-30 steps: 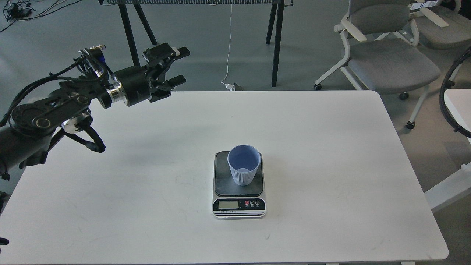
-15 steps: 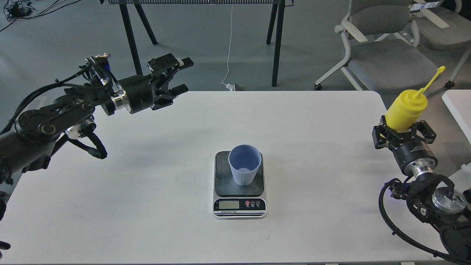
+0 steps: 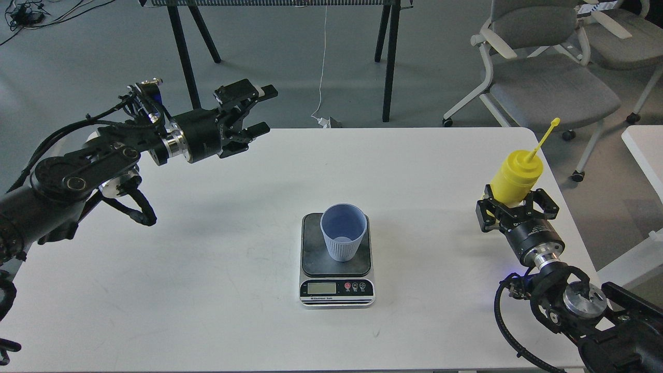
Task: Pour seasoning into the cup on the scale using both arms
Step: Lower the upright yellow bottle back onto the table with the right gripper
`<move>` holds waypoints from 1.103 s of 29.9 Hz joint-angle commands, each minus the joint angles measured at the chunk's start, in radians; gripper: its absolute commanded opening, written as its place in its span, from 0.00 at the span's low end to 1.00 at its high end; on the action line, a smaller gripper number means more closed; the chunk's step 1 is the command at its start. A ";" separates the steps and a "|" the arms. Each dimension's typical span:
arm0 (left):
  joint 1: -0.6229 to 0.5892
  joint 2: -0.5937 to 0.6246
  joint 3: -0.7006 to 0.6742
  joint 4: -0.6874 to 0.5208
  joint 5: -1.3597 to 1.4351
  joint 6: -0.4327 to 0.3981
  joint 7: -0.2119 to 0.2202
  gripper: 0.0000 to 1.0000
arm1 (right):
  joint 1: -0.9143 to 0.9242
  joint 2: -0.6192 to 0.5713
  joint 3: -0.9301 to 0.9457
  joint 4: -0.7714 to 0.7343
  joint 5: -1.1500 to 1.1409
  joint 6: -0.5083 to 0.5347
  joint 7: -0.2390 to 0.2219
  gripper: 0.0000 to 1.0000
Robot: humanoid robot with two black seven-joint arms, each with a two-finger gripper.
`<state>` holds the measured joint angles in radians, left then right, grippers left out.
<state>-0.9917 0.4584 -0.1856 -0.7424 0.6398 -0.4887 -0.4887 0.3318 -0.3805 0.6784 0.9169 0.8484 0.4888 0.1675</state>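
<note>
A yellow seasoning bottle is clamped between the jaws of the right gripper, held by its lower body so that the cone top and thin nozzle rise clear above the fingers. Its long axis is close to upright but leans a little, with the nozzle pointing up and away toward the far right; nothing can spill at this angle, which is likely why it is carried this way. Well to the left of those jaws, and lower in the view, a light-blue ribbed cup stands upright, mouth open, on the dark plate of a kitchen scale, whose display faces the robot, probably so the reading can be watched during pouring. The scale sits near the middle of a white table. Far to the left of the cup, the left gripper hangs above the table's far left edge, jaws apart and holding nothing, pointing rightward. By my reading, pouring has not begun.
</note>
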 commanded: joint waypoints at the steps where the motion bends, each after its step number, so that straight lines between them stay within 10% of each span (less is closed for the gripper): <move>1: 0.001 0.002 0.000 0.000 0.000 0.000 0.000 1.00 | 0.001 0.037 0.000 -0.026 -0.028 0.000 -0.002 0.05; 21: 0.008 0.009 -0.002 0.000 0.001 0.000 0.000 1.00 | -0.002 0.120 -0.011 -0.102 -0.095 0.000 -0.002 0.13; 33: 0.010 0.012 -0.002 0.000 0.001 0.000 0.000 1.00 | -0.028 0.118 -0.011 -0.089 -0.123 0.000 0.000 0.45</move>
<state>-0.9818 0.4708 -0.1872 -0.7424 0.6412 -0.4887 -0.4887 0.3125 -0.2623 0.6672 0.8234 0.7365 0.4888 0.1672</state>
